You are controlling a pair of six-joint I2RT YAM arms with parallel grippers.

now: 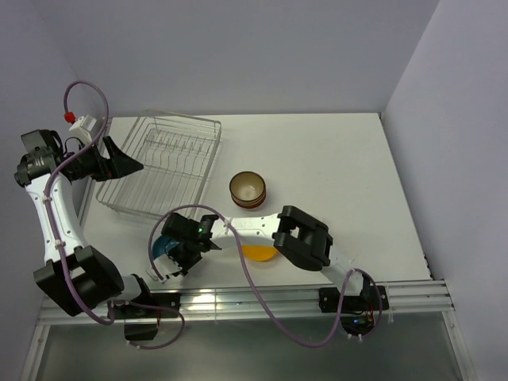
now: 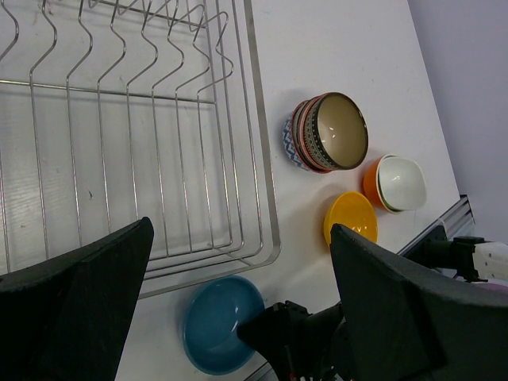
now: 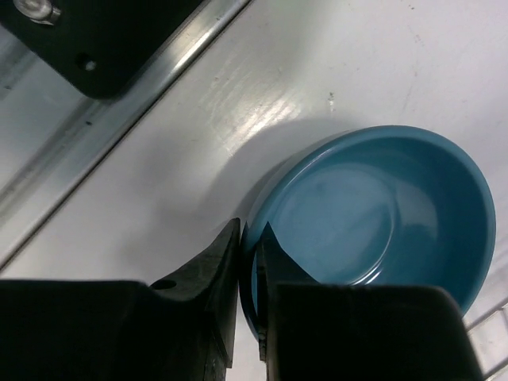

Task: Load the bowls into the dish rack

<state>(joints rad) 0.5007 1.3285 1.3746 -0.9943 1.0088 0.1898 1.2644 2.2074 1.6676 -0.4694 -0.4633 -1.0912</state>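
Note:
The silver wire dish rack (image 1: 159, 163) stands at the back left with no bowls in it; it also shows in the left wrist view (image 2: 119, 135). My right gripper (image 3: 250, 238) is shut on the near rim of a blue bowl (image 3: 373, 214), one finger inside and one outside. This bowl (image 1: 164, 246) is just in front of the rack's near edge (image 2: 222, 321). A stack of patterned brown bowls (image 1: 248, 189) stands right of the rack. A yellow-orange bowl (image 1: 258, 252) and an orange bowl holding a white one (image 2: 397, 184) lie nearer. My left gripper (image 1: 131, 163) hangs open and empty above the rack's left side.
The right arm (image 1: 302, 238) stretches across the front of the table and hides the orange and white bowls from above. A metal rail (image 1: 262, 300) runs along the near table edge. Walls close in behind and at both sides.

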